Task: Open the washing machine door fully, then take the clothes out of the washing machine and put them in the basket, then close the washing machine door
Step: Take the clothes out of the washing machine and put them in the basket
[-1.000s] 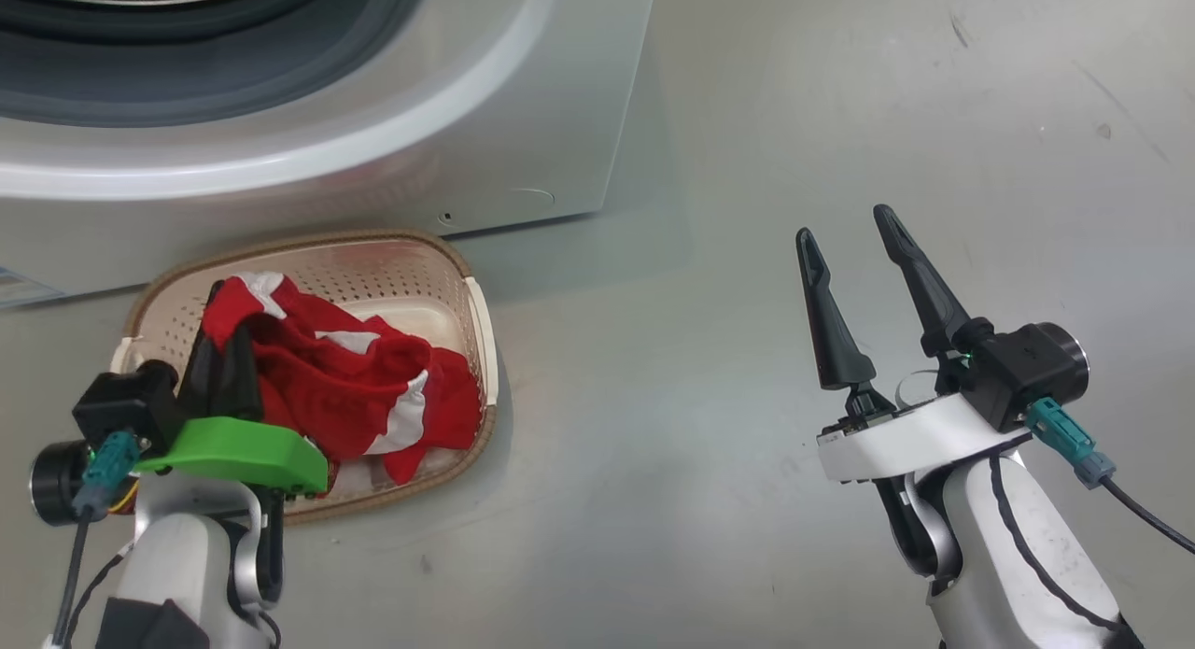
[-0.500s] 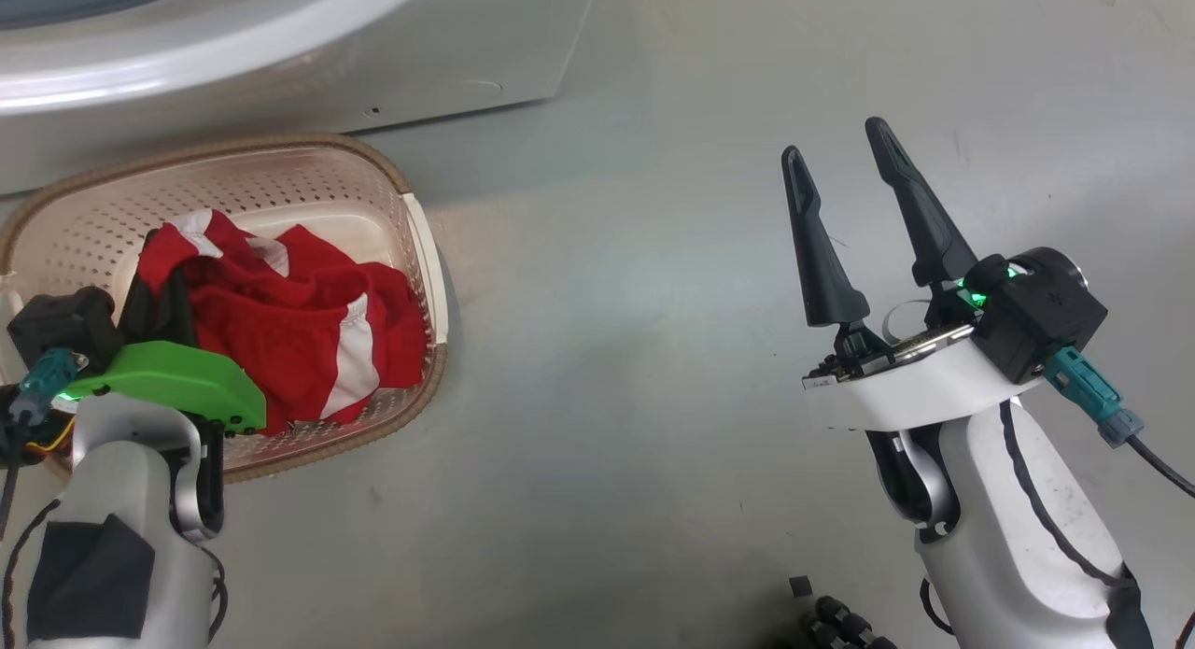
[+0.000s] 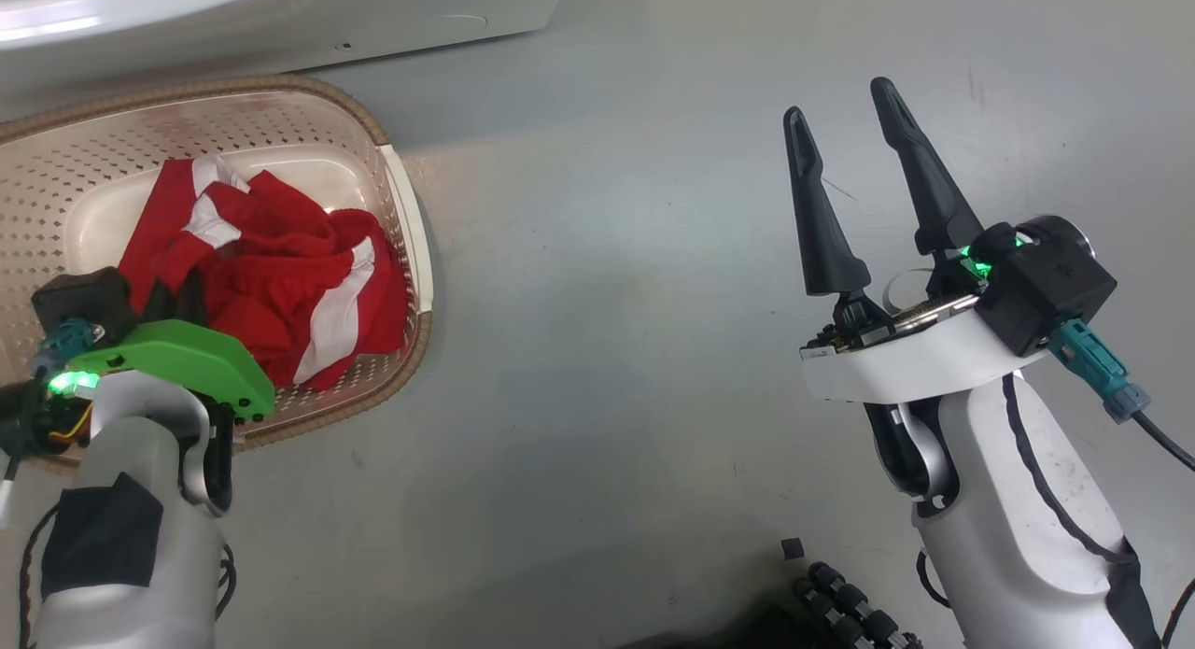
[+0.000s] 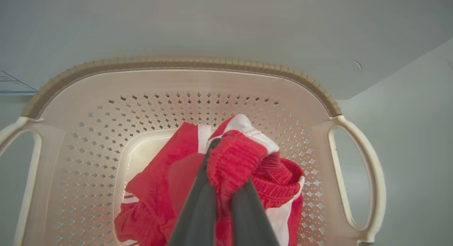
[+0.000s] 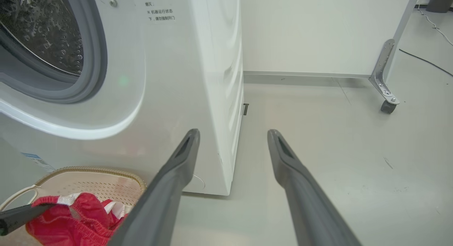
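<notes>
Red clothes (image 3: 280, 285) pinched between closed jaws of left gripper (image 4: 221, 182), bulk lying below the tips inside basket (image 4: 177, 63): likely lowered for release. Right gripper (image 3: 837, 103) jaws spread, empty, well apart, probably kept clear.

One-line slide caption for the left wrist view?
The left gripper, jaws shut on the red clothes, holding them inside the basket in front of the washing machine.
</notes>
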